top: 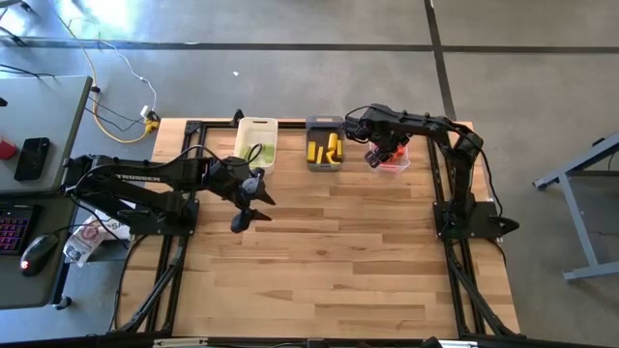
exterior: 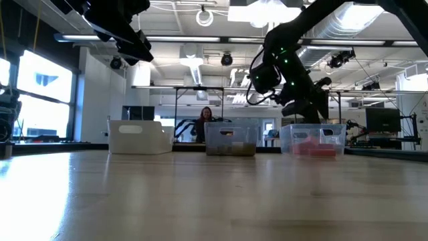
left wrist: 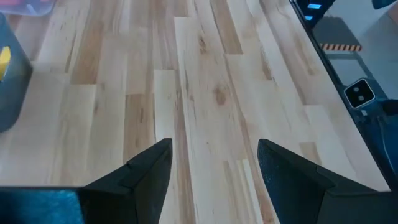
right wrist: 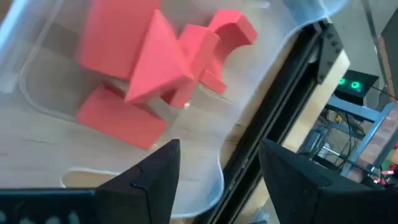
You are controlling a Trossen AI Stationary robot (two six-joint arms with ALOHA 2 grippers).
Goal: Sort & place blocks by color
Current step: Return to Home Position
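hovering above clear bin (right wrist: 293, 28) — right gripper (right wrist: 219, 147)

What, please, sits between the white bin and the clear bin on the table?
The dark grey bin holding yellow blocks, clearest in the high view.

Bright, even light from overhead. Low view: glare off ceiling lamps (exterior: 267, 10) and window (exterior: 40, 94); left arm (exterior: 120, 27) and right arm (exterior: 294, 73) backlit, near-black. Pale sheen across table (exterior: 200, 194). Highlights on clear bin (right wrist: 292, 25) rim. Shadows soft, faint.
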